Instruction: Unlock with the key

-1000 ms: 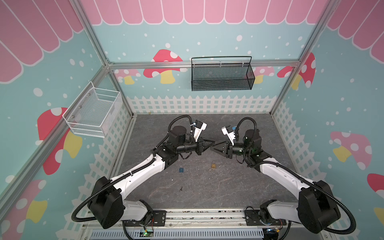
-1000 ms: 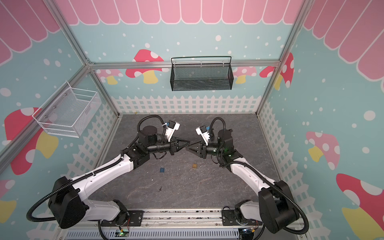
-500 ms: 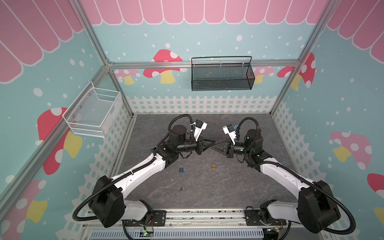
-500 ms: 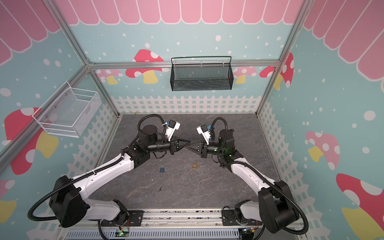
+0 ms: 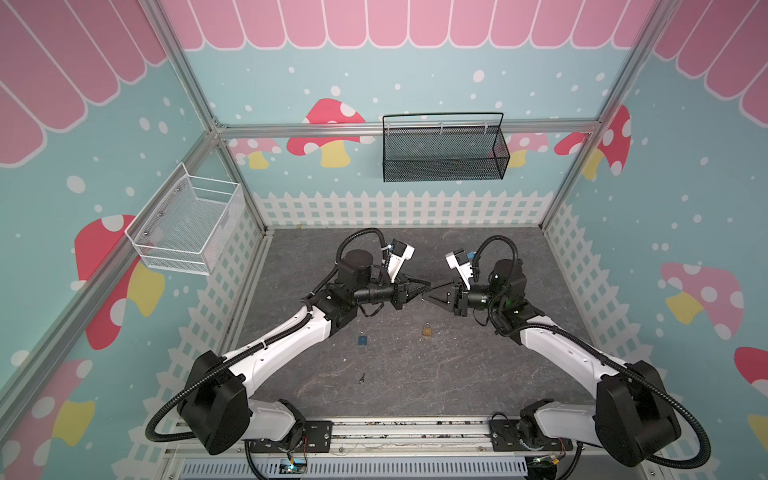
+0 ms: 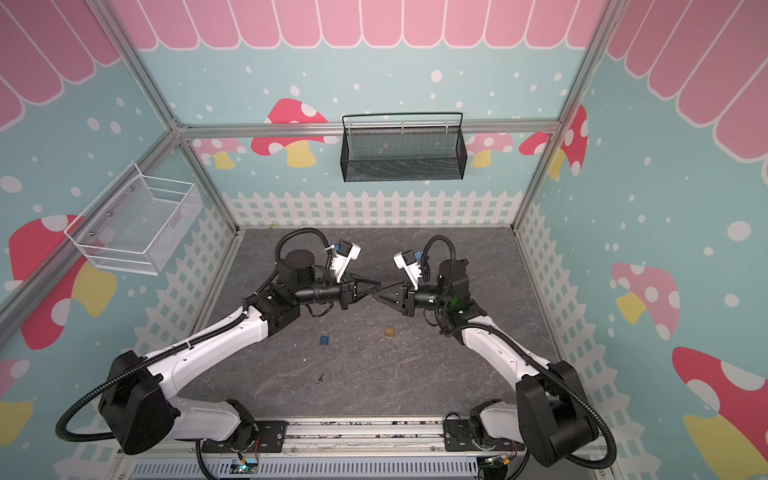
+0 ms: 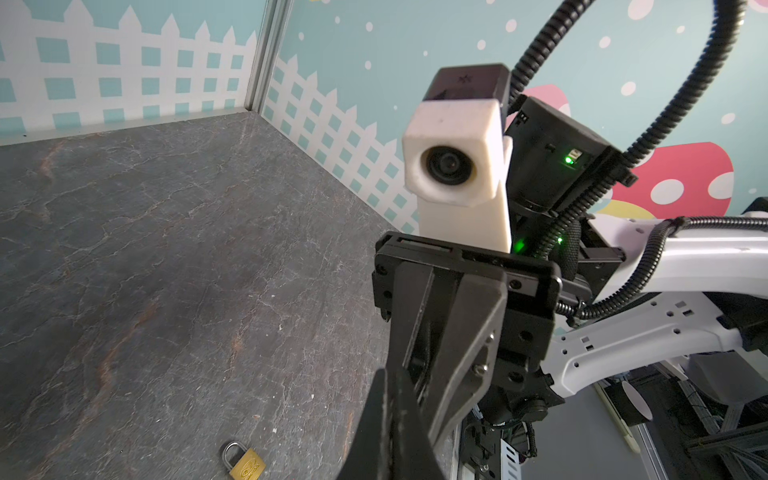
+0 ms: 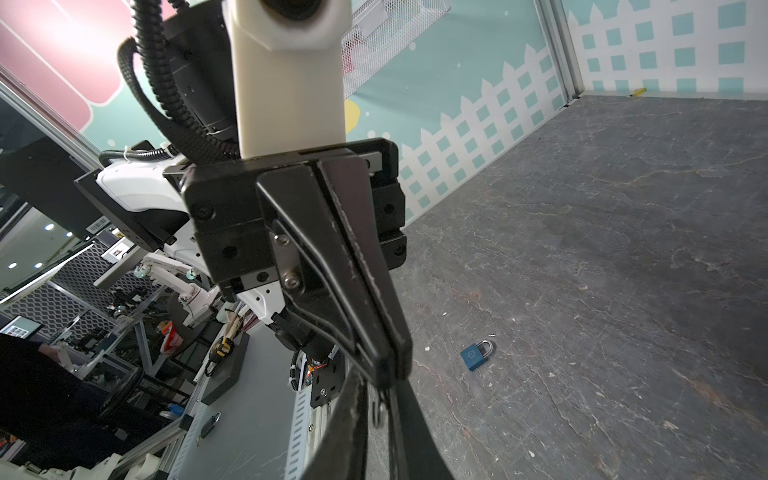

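Left hand (image 5: 427, 286) clamped shut, tip-to-tip mid-frame w/ right hand (image 5: 425, 296), barely apart around what's prob the key (image 8: 376, 409) (grip unclear tbh); gold padlock (image 5: 427, 331) lies on the bench (image 5: 415, 374) just below, nearer the right arm.

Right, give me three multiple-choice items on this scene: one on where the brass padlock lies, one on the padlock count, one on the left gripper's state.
1. In both top views, where does the brass padlock lie from the blue padlock? A left of it; B right of it; C on top of it.
2. Padlocks on the table: A one; B four; C two.
3. The left gripper is: A shut; B wide open; C clamped on the blue padlock.

Key: 1 B, it shows further right, apart from the blue one; 2 C, only brass and blue show; 3 A, its fingers meet in the right wrist view.
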Robot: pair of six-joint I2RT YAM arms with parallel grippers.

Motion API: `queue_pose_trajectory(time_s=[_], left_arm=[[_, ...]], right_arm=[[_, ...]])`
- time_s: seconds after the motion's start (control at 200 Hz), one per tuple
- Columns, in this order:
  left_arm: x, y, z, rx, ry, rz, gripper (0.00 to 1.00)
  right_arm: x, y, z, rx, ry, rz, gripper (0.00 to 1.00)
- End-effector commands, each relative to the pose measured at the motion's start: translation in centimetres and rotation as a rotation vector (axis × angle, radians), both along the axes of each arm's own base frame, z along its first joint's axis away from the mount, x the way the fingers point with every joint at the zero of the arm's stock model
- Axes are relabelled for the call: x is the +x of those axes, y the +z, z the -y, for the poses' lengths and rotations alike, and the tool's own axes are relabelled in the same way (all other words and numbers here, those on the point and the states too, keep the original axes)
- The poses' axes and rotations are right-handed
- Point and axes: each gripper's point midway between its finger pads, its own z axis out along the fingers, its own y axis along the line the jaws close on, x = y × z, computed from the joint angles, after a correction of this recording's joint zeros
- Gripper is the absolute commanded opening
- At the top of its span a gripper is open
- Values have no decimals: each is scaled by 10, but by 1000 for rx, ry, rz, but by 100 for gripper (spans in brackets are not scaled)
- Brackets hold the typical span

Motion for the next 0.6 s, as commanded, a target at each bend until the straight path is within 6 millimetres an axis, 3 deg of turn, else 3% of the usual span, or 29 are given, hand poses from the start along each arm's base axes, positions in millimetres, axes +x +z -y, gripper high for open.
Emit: queue_pose_trajectory(time_s=[0.0, 0.595], left_arm=[[2, 8, 2, -9, -14, 23, 0], [4, 8, 4, -5, -22, 11, 0]], right_arm=[[-3, -1, 2, 7, 15, 13, 16], [-2, 6, 5, 13, -2, 44, 1]])
